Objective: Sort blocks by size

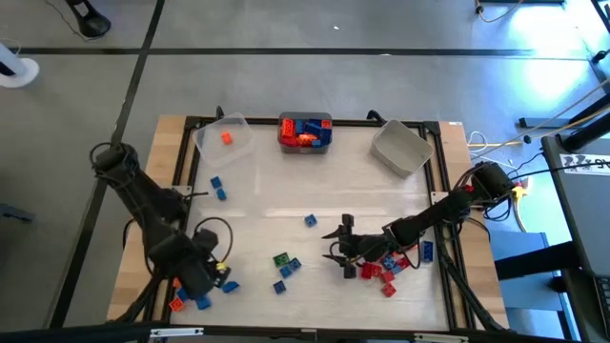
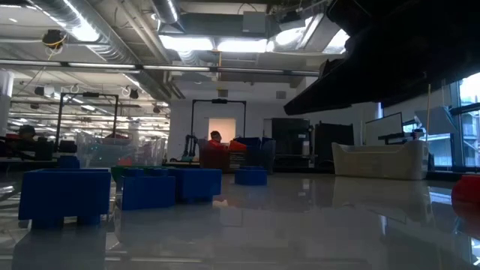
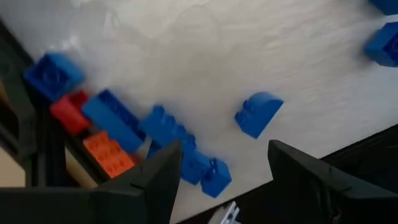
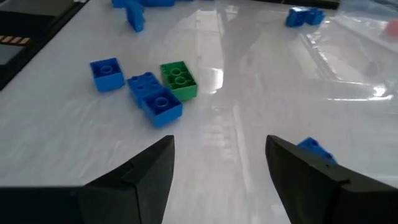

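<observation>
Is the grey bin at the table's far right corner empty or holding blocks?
Empty, as far as the high view shows: the grey bin shows only bare interior, while the middle bin is piled with red, orange and blue blocks.

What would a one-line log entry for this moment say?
left pincer: open, empty, over blue blocks at near-left edge | right pincer: open, empty, facing green block | bins: few blocks sorted
</observation>
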`<state>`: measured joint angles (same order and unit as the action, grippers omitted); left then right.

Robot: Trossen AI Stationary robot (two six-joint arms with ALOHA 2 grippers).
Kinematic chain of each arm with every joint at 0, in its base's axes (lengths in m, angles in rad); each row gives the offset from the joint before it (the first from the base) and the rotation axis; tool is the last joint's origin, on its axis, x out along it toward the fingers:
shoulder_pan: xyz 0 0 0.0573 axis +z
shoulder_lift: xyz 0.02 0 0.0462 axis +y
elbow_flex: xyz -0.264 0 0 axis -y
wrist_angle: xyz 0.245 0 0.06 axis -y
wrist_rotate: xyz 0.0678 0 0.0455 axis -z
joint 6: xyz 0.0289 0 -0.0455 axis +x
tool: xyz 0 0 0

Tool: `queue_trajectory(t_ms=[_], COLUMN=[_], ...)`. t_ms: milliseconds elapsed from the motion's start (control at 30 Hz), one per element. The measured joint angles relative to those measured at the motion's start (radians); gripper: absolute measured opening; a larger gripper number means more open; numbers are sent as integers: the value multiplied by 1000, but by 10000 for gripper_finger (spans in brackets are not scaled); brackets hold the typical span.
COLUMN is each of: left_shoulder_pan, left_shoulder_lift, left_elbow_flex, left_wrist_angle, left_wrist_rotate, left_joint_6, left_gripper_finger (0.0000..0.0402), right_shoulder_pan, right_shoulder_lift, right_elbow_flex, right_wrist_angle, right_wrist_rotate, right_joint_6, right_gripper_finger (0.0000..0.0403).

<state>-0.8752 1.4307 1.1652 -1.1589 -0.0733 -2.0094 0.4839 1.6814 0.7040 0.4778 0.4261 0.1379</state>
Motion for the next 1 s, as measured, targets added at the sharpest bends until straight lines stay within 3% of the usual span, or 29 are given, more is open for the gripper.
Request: queue_trajectory(t_ms=[200, 367, 700, 1000], left_shoulder_pan=[-64, -81, -86, -89], left_shoulder_lift=[41, 92, 223, 290], left_elbow_flex=[0, 0, 0, 0], left_wrist_angle=[21, 43, 52, 68], left_wrist_rotate=[24, 47, 116, 119], left_joint_6=[-204, -286, -313, -322], left_gripper_finger=[225, 225, 225, 225], right_shoulder_pan=[0, 0, 0, 0], right_shoulder_lift=[0, 0, 0, 0], right_elbow_flex=[0, 0, 0, 0], right_wrist_angle=[13, 22, 23, 26], right_wrist_rotate=[-27, -27, -27, -28], right_joint_6=[0, 0, -1, -1], right_gripper_finger=[248, 248, 248, 248])
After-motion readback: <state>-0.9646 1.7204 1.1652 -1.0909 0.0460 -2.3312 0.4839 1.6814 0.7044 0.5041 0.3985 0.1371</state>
